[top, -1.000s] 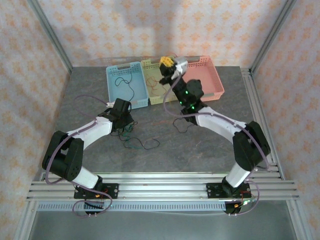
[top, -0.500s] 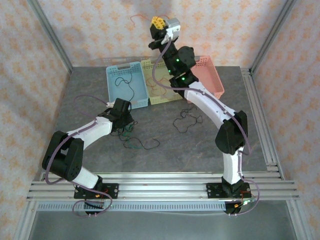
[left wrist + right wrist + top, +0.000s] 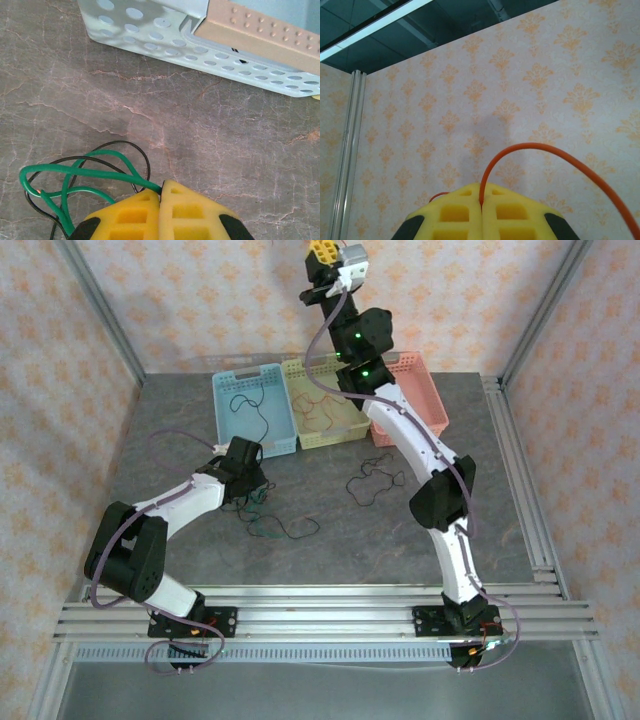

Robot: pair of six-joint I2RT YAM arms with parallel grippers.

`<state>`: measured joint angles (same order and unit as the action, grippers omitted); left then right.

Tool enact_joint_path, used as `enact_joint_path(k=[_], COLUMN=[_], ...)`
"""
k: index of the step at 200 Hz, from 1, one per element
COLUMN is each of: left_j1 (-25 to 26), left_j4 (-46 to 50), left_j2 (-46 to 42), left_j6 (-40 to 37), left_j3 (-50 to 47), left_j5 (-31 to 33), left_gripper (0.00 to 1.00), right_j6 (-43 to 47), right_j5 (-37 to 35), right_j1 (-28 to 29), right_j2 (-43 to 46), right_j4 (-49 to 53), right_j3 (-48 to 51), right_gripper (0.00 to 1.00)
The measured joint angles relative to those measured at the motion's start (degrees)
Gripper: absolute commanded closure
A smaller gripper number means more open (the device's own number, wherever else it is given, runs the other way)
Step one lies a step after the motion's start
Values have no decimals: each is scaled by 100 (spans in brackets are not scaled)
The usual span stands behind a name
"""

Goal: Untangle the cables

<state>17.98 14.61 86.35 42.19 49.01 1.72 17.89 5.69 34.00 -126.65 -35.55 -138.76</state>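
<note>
My right hand (image 3: 481, 200), raised high, pinches the thin red-orange cable (image 3: 530, 145). My left hand (image 3: 161, 194) pinches the thin green cable (image 3: 90, 173) on the grey marbled worktop (image 3: 210, 140). I pull apart slowly, avoiding snags.

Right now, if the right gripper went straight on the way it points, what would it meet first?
Probably the wall: the right gripper, shut on an orange cable, points up at it, and nothing else lies ahead in the wrist view. How far the wall is I cannot tell.
</note>
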Motion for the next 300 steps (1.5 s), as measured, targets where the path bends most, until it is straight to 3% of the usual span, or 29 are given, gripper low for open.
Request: enact_joint_path(k=[45,80,171,197,224,257,300], left_j1=[0,0,0,0,0,0,0], left_j4=[-15,-22,-79,-79,-81,-81,-81], left_j2=[0,0,0,0,0,0,0], left_j6=[0,0,0,0,0,0,0], left_j3=[0,0,0,0,0,0,0], left_j5=[-2,-24,-87,-105,-129,-129,-129], left_gripper=[100,100,100,100,100,100,100], right_j6=[-55,-203,-859,-1093,-1292,-1582,-1749], right_j5=[-11,-166,-575,-614,-597,-468,-289], right_j1=[-129,-402,-581,-581,-595,-605,-605], right_j2=[-1027,-1453,-1172,-1172,-1104,-612,699], right_j4=[144,310,-1014,-1228,-1290,-1228,-1196], right_j3=[-1027,-1084,3471,4000,4227,4640,5619], right_gripper=[100,100,99,77,65,63,62])
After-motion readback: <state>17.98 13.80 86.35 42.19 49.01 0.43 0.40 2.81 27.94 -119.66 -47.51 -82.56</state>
